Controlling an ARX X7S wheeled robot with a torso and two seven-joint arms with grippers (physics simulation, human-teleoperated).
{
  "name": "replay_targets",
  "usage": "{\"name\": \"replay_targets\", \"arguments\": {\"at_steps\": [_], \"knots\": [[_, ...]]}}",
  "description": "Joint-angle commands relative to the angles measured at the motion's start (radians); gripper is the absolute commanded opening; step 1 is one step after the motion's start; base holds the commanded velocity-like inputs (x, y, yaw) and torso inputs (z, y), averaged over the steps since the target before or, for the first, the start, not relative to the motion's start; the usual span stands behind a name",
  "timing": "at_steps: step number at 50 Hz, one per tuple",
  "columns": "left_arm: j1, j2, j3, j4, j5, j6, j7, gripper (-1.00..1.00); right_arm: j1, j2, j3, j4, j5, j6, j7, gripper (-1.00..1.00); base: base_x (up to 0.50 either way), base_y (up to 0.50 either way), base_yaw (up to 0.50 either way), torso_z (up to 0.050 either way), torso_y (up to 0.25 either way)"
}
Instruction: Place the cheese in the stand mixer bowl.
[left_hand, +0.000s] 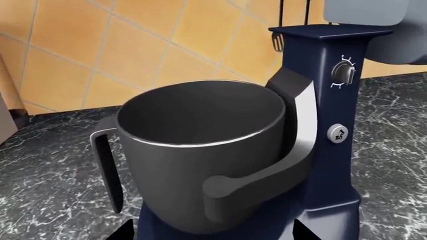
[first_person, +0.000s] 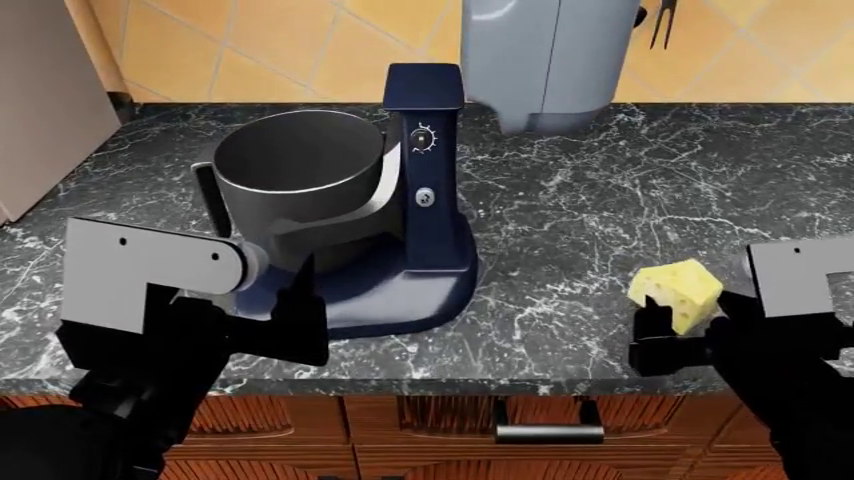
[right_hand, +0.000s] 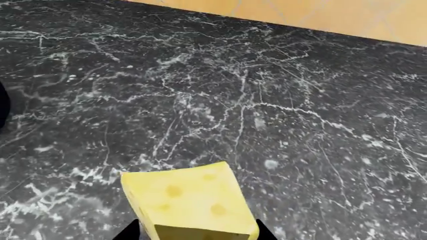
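Flanking the cheese (right_hand: 189, 205) on either side, the right gripper (first_person: 683, 345) has its two dark fingers (first_person: 653, 340) spread apart, one at each lower side of the wedge; in the right wrist view only the tips show at the cheese's base, and whether they press on it or merely stand beside it cannot be told. The cheese (first_person: 678, 288), a pale-yellow wedge with round holes, sits on the black marbled bench (first_person: 587, 230), near its front edge and well apart from the stand mixer (first_person: 424, 190), on the right gripper's side of it.

Bare marbled bench lies between the cheese and the mixer's navy base. The stand mixer bowl (first_person: 296, 170), dark grey and open at the top, hangs in the mixer's cradle on the far side of the navy column from the cheese, its handle (first_person: 207, 195) pointing away from the column. From the left wrist view the stand mixer bowl (left_hand: 200, 150) looks empty inside.

The left gripper (first_person: 280, 320) hovers just in front of the mixer's base, below the bowl, its fingers parted and grasping nothing. The mixer's light grey head is tilted up above the bench, beside the column. Wooden cabinet fronts (first_person: 441, 435) run under the bench's edge.
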Motion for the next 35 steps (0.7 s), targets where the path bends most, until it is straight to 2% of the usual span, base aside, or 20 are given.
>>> {"name": "replay_targets", "arguments": {"at_steps": [1,4,8,9,13,15,18,20,24,25,30,33,35], "knots": [[-0.012,-0.012,0.009,0.003,-0.028,0.017,-0.017,1.00,-0.007,0.044,0.109,-0.143,0.123,0.001,0.013,-1.00,0.00,0.00,0.00,0.000,0.000],[-0.017,-0.022,0.008,0.009,-0.053,0.026,-0.035,1.00,-0.014,0.059,0.139,-0.200,0.181,-0.003,0.005,-1.00,0.00,0.00,0.00,0.000,0.000],[-0.033,-0.045,0.004,0.019,-0.123,0.054,-0.070,1.00,-0.050,0.066,0.169,-0.291,0.165,-0.057,-0.084,-1.00,0.00,0.00,0.00,0.000,0.000],[-0.054,-0.058,0.005,0.029,-0.169,0.076,-0.098,1.00,-0.093,0.070,0.202,-0.367,0.123,-0.116,-0.189,-1.00,0.00,0.00,0.00,0.000,0.000],[-0.137,-0.117,0.041,0.048,-0.413,0.213,-0.221,1.00,-0.113,0.077,0.232,-0.423,0.159,-0.142,-0.218,-1.00,0.00,0.00,0.00,0.000,0.000],[-0.170,-0.144,0.038,0.061,-0.572,0.342,-0.280,1.00,-0.116,0.068,0.256,-0.453,0.168,-0.172,-0.242,-1.00,0.00,0.00,0.00,0.000,0.000],[-0.212,-0.156,0.041,0.048,-0.655,0.387,-0.269,1.00,-0.106,0.062,0.240,-0.470,0.163,-0.178,-0.251,-1.00,0.00,0.00,0.00,0.000,0.000],[-0.224,-0.148,0.036,0.015,-0.728,0.419,-0.226,1.00,-0.093,0.057,0.225,-0.485,0.157,-0.181,-0.255,-1.00,0.00,0.00,0.00,0.000,0.000],[-0.237,-0.128,0.012,-0.082,-0.778,0.422,-0.130,1.00,-0.051,0.061,0.211,-0.484,0.195,-0.183,-0.237,-1.00,0.00,0.00,0.00,0.000,0.000],[-0.248,-0.112,-0.004,-0.116,-0.771,0.409,-0.085,1.00,-0.051,0.050,0.212,-0.495,0.172,-0.197,-0.258,-1.00,0.00,0.00,0.00,0.000,0.000],[-0.243,-0.078,-0.044,-0.241,-0.818,0.458,-0.012,1.00,-0.115,0.000,0.243,-0.529,0.049,-0.293,-0.406,-1.00,0.00,0.00,0.00,0.000,0.000],[-0.246,-0.090,-0.036,-0.317,-0.846,0.458,0.009,1.00,-0.140,-0.006,0.236,-0.523,-0.007,-0.318,-0.452,-1.00,0.00,0.00,0.00,0.000,0.000],[-0.258,-0.106,-0.029,-0.341,-0.819,0.402,0.040,1.00,-0.161,-0.012,0.233,-0.519,-0.047,-0.340,-0.486,-1.00,0.00,0.00,0.00,0.000,0.000]]}}
